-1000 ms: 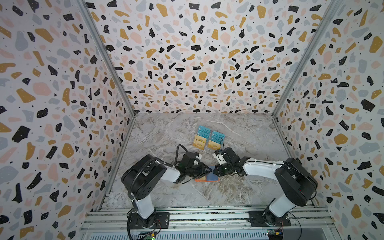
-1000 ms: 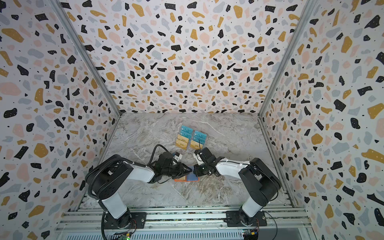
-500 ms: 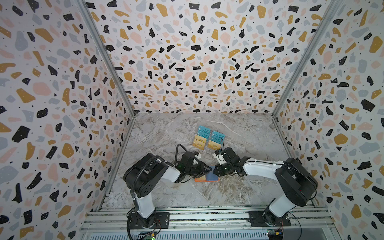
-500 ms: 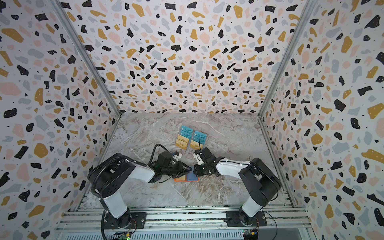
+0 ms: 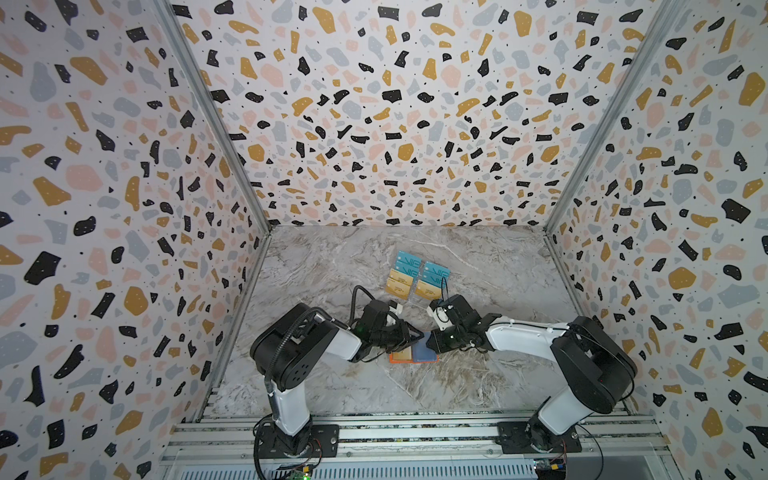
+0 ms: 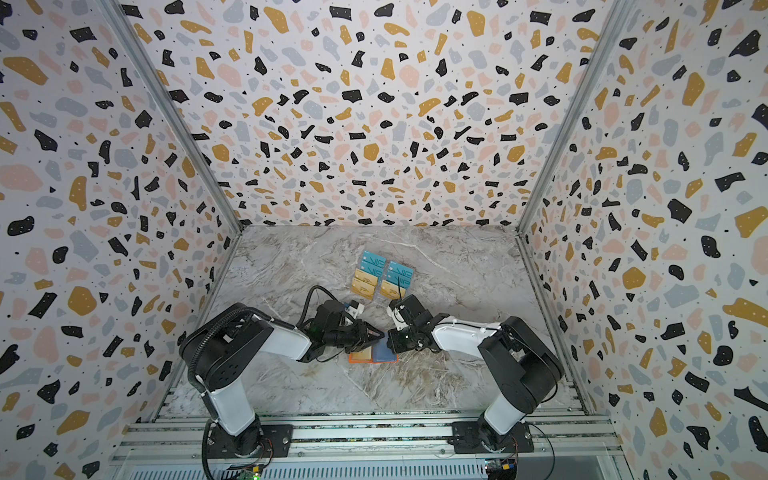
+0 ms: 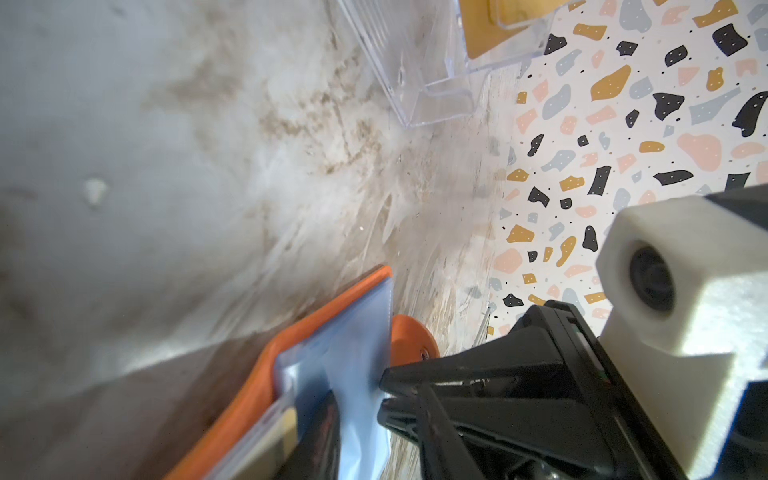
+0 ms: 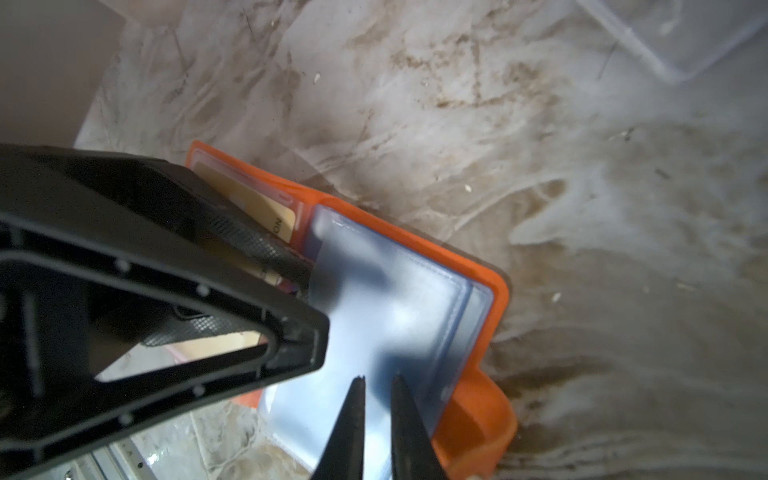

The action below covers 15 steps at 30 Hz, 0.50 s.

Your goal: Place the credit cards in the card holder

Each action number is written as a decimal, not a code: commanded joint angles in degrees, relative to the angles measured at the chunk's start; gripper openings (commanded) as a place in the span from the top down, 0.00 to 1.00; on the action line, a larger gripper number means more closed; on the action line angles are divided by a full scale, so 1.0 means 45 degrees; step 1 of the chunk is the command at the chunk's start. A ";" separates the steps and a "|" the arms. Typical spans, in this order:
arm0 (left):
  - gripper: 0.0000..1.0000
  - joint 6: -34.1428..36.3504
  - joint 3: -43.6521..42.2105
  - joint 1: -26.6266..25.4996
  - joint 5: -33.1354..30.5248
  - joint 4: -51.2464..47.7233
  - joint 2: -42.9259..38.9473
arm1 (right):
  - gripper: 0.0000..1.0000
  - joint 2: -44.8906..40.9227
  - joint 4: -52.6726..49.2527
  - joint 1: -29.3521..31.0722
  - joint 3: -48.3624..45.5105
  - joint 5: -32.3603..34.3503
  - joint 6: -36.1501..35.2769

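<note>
The holder (image 8: 494, 303) lay open on the worktop (image 5: 415, 395), its sleeve (image 8: 395, 311) nipped by the nearly closed right pincer (image 8: 376, 380), likely to gape a pocket; whether the left pincer (image 5: 417, 336) gripped a card (image 8: 266, 212) was unclear.

"VIP" on the teal cards (image 5: 436, 272), letters "ON" on a credit card (image 8: 257, 208) in the card holder (image 8: 496, 299)

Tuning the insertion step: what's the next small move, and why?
Probably the left gripper should nudge the tan-gold plastic card a little deeper into its pocket in the open orange snap wallet, away from the spine. The card's end sits right at the spine beneath that gripper, and the right gripper seems to pinch the loose clear plastic sleeve page aside.
</note>
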 commanded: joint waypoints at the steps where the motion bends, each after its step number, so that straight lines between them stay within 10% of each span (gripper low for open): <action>1: 0.69 0.0148 -0.0102 0.0013 0.0285 0.0363 -0.0003 | 0.84 -0.0570 -0.0127 0.0075 -0.0011 0.0141 0.0073; 15: 0.89 -0.0622 -0.0472 0.0013 0.0362 0.1429 -0.0027 | 0.84 -0.1055 0.0115 0.0055 0.0107 0.0681 0.0181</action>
